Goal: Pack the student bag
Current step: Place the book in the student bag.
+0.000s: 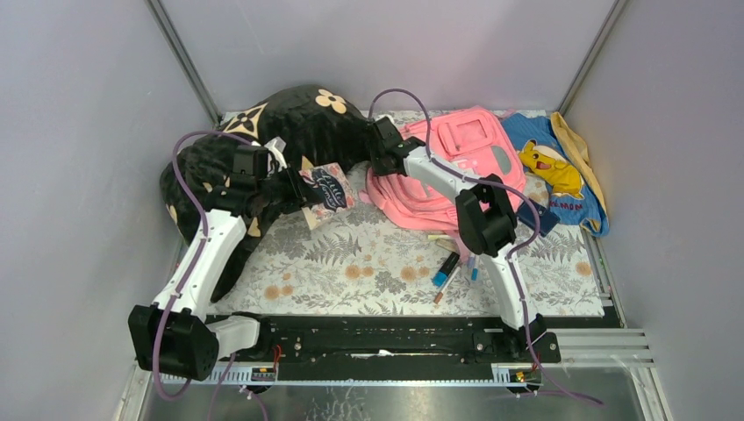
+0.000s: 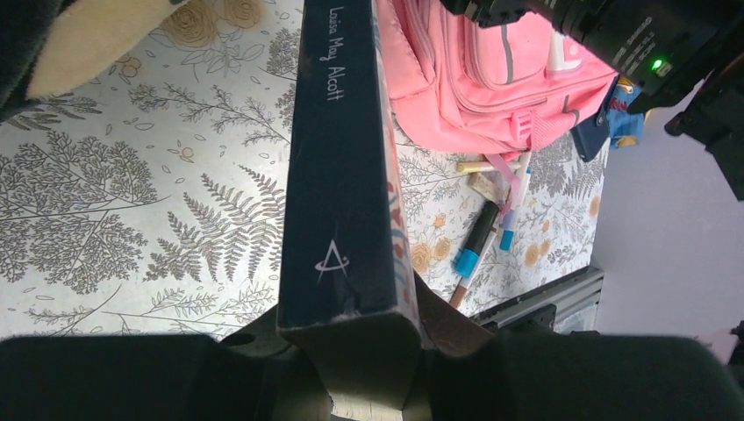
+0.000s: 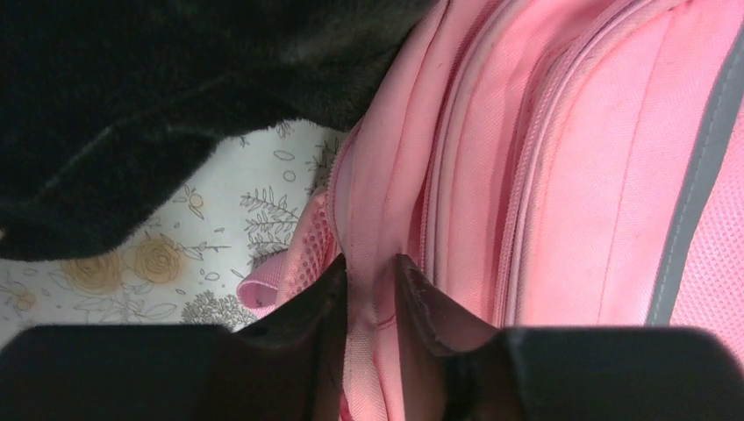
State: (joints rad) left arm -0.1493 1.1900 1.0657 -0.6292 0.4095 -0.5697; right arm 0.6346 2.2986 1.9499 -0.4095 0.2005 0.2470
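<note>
Tool [image 3: 368, 285] pinches a student bag [image 3: 570, 175] fold.

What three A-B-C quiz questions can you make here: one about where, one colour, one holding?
1. Where does the blue cloth lie? A) right of the backpack B) left of it C) on it
2. What colour is the book's spine? A) red B) dark blue C) green
3. What is the right end effector doing? A) pinching backpack fabric B) holding a pen C) hanging free
Answers: 1 A, it lies at the backpack's right edge; 2 B, the left wrist view shows it; 3 A, pink fabric sits in its grip.
</note>
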